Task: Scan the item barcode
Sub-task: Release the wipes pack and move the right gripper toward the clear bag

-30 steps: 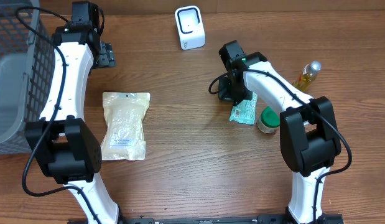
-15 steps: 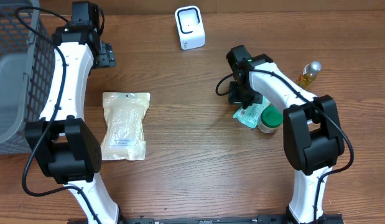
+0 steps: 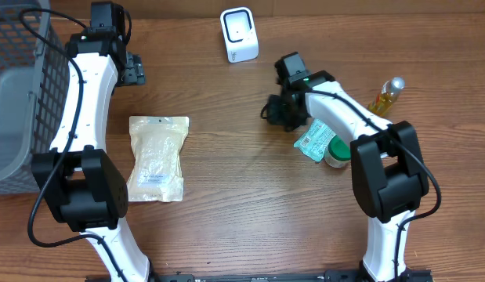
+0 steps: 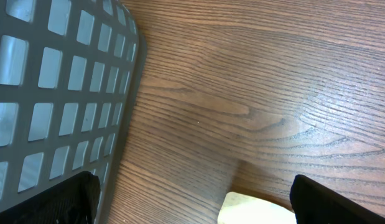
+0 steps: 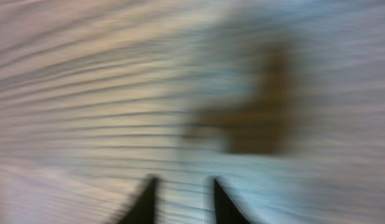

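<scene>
Teal foil marks the snack packet [image 3: 313, 140], the one item to scan. It lies flat on the wooden table [image 3: 242, 196] with a white printed label facing up. Its long axis runs on a slant to the table edges, and its lower right corner sits against a green-lidded jar [image 3: 338, 151]. I cannot tell which end is the top, nor read a barcode from overhead. My right gripper [image 5: 181, 202] hangs just up and left of the packet, apart from it. Its wrist view is badly smeared, showing only two dark fingertips [image 5: 144, 200] a narrow gap apart, with blurred wood between them and nothing held. My left gripper [image 4: 192, 202] is spread wide and empty at the far left, beside the grey mesh basket [image 4: 55, 93], which the frame cuts off. A cream corner of the sealed pouch [image 3: 157, 158] pokes in below. I count one white scanner [image 3: 239, 34], one packet, one jar, one yellow bottle [image 3: 387, 95], one pouch and one basket.
</scene>
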Tool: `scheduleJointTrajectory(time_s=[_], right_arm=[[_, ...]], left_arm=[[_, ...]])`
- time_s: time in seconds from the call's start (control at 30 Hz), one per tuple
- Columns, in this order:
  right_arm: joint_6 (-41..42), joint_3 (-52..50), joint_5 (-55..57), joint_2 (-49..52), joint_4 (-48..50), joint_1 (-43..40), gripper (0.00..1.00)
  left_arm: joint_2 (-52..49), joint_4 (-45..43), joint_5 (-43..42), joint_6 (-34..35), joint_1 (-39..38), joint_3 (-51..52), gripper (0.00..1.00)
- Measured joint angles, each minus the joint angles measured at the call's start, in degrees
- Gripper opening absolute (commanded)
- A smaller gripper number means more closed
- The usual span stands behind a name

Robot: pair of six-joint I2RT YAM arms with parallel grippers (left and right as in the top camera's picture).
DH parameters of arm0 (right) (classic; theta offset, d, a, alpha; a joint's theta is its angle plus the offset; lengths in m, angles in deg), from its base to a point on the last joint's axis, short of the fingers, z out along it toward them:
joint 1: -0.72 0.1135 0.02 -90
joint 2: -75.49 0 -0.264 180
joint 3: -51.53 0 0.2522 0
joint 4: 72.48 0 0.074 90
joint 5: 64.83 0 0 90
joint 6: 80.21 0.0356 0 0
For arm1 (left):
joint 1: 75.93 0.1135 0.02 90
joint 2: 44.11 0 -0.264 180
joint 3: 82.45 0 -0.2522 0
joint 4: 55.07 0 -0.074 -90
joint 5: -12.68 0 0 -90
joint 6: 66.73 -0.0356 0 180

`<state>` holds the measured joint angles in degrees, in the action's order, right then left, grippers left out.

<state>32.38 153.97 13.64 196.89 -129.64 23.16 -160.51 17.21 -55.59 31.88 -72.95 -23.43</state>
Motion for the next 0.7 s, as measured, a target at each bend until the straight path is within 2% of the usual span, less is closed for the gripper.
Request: scheduleJointTrajectory(time_s=[0.03,0.13,0.17,0.27,0.33,0.5,0.63,0.7], right_arm=[[0.24,0.0,-2.78,0.0,2.34,0.79,0.74],[0.07,0.02,-7.56,0.0,6.71,2.71,0.76],[0.04,0.02,-8.72,0.0,7.39,3.43,0.85],[0.04,0.02,-11.06,0.0,7.63,5.35,0.9],[0.22,0.0,-11.98,0.0,8.26,6.62,1.0],[0.24,-0.02,-14.49,0.0,12.52,9.16,0.99],[2.4,-0.04,-20.17,0.0,21.33,10.27,0.8],[5.55,-0.04,-21.81,0.0,23.63,10.75,0.76]], left_arm=[[0.0,-0.02,0.0,0.0,0.0,0.0,0.99],[0.0,0.0,0.0,0.0,0.0,0.0,1.0],[0.0,0.0,0.0,0.0,0.0,0.0,0.99],[0.0,0.02,0.0,0.0,0.0,0.0,1.0],[0.0,0.0,0.0,0.0,0.0,0.0,1.0],[0.0,0.0,0.0,0.0,0.0,0.0,1.0],[0.0,0.02,0.0,0.0,0.0,0.0,1.0],[0.0,0.0,0.0,0.0,0.0,0.0,1.0]])
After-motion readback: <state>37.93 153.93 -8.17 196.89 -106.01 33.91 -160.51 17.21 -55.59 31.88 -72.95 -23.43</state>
